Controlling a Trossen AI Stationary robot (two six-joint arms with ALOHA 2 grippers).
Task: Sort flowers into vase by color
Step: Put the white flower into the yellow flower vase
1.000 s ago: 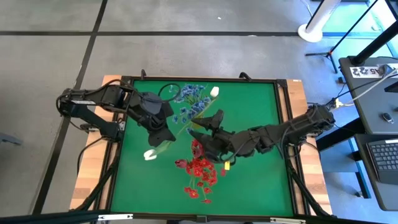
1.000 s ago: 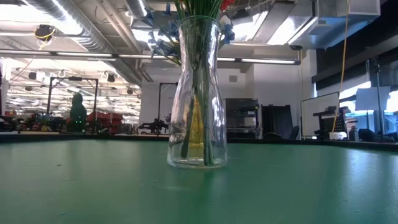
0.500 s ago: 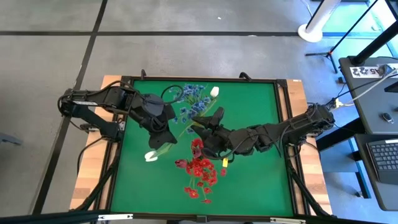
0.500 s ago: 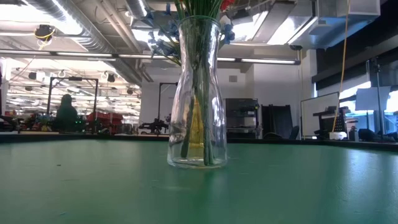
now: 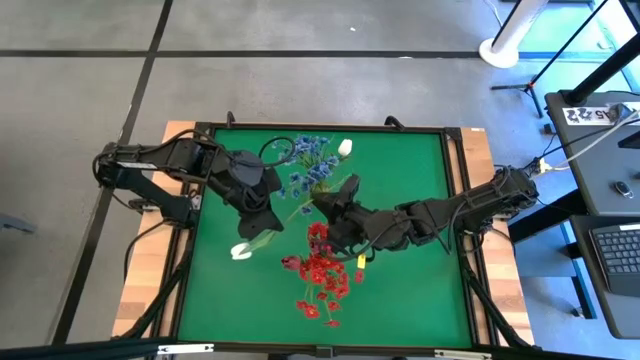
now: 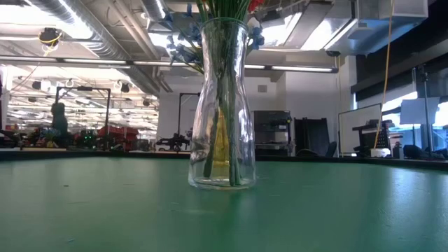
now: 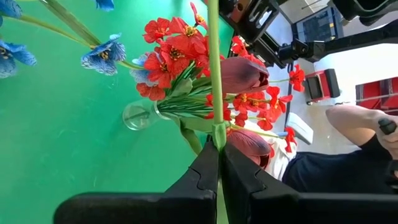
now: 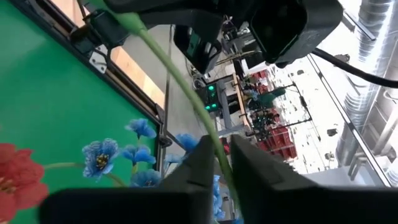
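One white-budded flower [image 5: 240, 250] has a long green stem running up-right across the table middle, with both grippers at it. My left gripper [image 5: 266, 212] is shut on the stem near the bud. My right gripper [image 5: 322, 197] is closing on it farther along. A glass vase [image 6: 222, 105] stands on its base with blue blossoms [image 5: 305, 165] and a white bud [image 5: 345, 148] above it. The red flowers [image 5: 322, 272] and dark pink buds [image 7: 244, 74] stand with their stems in the same glass vase [image 7: 137, 116]. My left gripper pinches the green stem [image 7: 216, 127] between its two fingers, at a thicker node. The stem runs on past the fingertips over the red blossoms. The bud end hangs out behind the gripper. My right gripper has the same stem [image 8: 214, 140] between its two fingers, which lie across it. From there the stem runs back to the left gripper [image 8: 186, 12].
The green mat [image 5: 420, 180] has a raised dark frame around it. The vase stands mid-table, right under both arms. Bare mat lies to the right and along the near edge. A seated person [image 7: 360, 137] shows beyond the table.
My right gripper has moved a little toward the far-left, up to the stem, and its fingers are closing around it. My left gripper and the flower have stayed in place.
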